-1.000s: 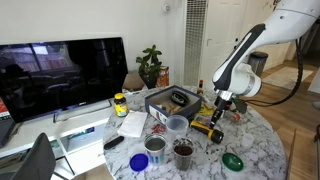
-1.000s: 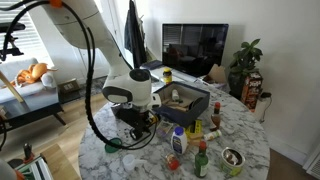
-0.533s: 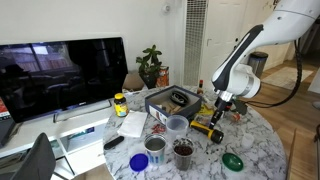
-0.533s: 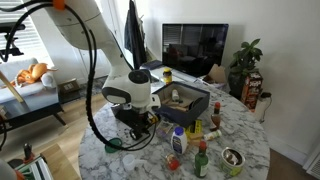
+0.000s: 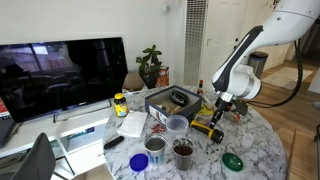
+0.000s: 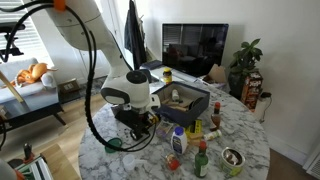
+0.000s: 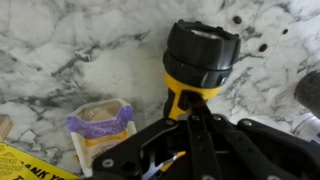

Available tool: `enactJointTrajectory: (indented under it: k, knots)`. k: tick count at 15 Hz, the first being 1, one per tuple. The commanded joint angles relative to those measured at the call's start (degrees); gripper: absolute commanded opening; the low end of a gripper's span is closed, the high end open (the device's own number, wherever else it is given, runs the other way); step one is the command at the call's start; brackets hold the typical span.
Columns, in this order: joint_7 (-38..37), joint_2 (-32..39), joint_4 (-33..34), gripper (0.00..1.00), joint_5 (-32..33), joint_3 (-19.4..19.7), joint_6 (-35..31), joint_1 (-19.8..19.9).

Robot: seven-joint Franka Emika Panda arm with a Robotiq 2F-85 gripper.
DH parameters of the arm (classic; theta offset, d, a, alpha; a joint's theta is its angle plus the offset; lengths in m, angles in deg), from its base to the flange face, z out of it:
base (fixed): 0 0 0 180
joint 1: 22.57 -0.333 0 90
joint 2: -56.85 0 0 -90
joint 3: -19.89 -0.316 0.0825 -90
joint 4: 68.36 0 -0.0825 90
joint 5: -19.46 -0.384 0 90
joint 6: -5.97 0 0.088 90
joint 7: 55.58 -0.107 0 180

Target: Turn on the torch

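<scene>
Torch (image 7: 197,62): it is being shown in the wrist view lying on its side, with the black head toward the top of the picture and the yellow body below it.
Place of the torch: it is being carried by the marble table (image 7: 60,50); in an exterior view the torch (image 5: 209,130) is being seen well in from the table's edge, just under the gripper (image 5: 220,110).
Gripper (image 7: 192,120): it is being held directly over the torch, and its narrow black tip is being laid against the yellow body just behind the head.
Fingers: they are being kept together, so that both are meeting in one point; nothing is being clasped between them.
Arm: in an exterior view the gripper (image 6: 140,120) is being held still above the table top among the clutter, and the torch itself is being hidden there.
Beside the torch: a small packet with purple edges (image 7: 100,128) is being seen just beside the yellow body, apart from it.
Farther things: a black tray (image 5: 170,100), a clear cup (image 5: 176,125) and a green lid (image 5: 233,160) are being shown on the same table.
Change from the earlier frames: none is being noticed; torch, gripper and arm are being found in the same places as half a second and one second ago.
</scene>
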Motion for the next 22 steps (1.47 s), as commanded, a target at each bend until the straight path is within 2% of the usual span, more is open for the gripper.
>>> enactJointTrajectory:
  k: [1,4,9,13,17,22]
  knots:
    - [-0.96,2.86,0.09,0.00,0.99,0.92,-3.55,-2.27]
    - [-2.37,3.89,0.34,0.00,2.50,2.27,-4.08,-4.46]
    - [-8.39,4.85,0.12,0.00,7.82,8.15,-5.62,-10.99]
    - [-12.87,5.47,1.01,0.00,11.40,11.49,-3.62,-14.90]
    - [-13.29,5.95,2.15,0.00,10.49,11.33,-2.05,-14.58]
    - [-9.55,6.01,4.47,0.00,5.85,7.46,3.91,-9.19]
